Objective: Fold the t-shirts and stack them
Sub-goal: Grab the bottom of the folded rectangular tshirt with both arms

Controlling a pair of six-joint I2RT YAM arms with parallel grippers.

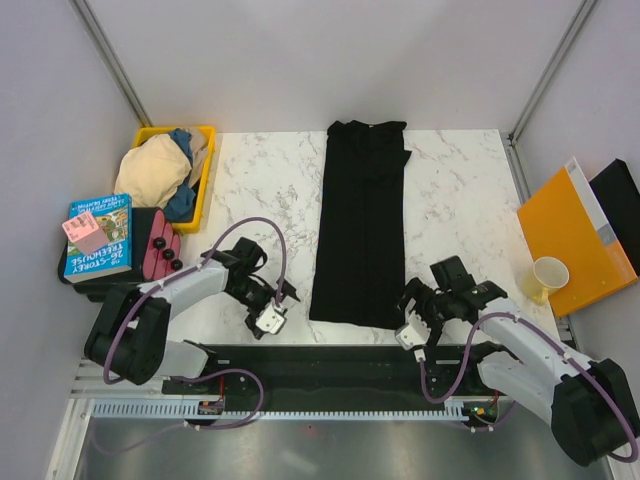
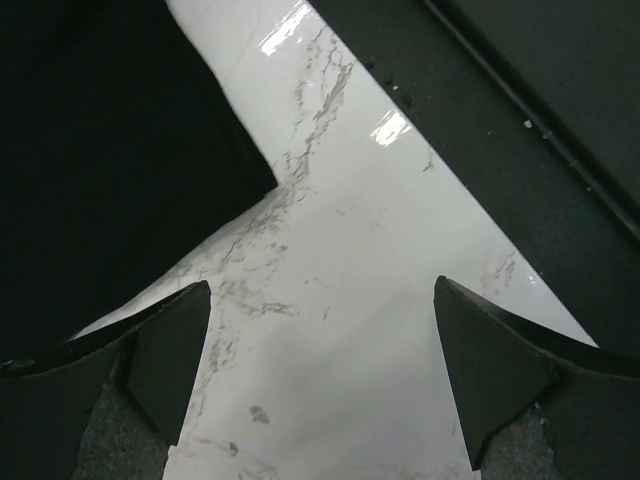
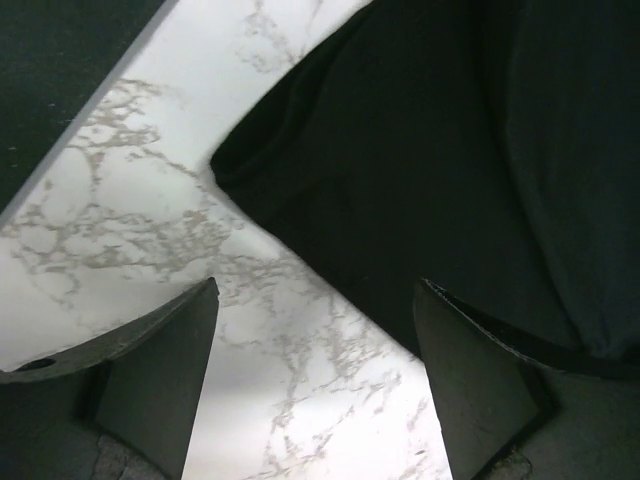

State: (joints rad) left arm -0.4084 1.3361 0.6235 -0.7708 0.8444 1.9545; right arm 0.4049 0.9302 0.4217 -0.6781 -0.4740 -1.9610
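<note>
A black t-shirt (image 1: 362, 220) lies folded into a long strip down the middle of the marble table (image 1: 460, 190), collar at the far end. My left gripper (image 1: 283, 302) is open and empty, just left of the shirt's near left corner (image 2: 262, 180). My right gripper (image 1: 407, 303) is open and empty, just right of the shirt's near right corner (image 3: 225, 165). In the right wrist view the black cloth (image 3: 450, 150) fills the upper right, one fingertip (image 3: 470, 360) at its edge. A yellow bin (image 1: 203, 165) at the back left holds more crumpled shirts (image 1: 155, 170), cream and blue.
A book (image 1: 98, 237) lies on a red and black box (image 1: 155, 250) left of the table. An orange folder (image 1: 575, 240) and a pale yellow mug sit at the right. A dark mat (image 1: 330, 365) runs along the near edge.
</note>
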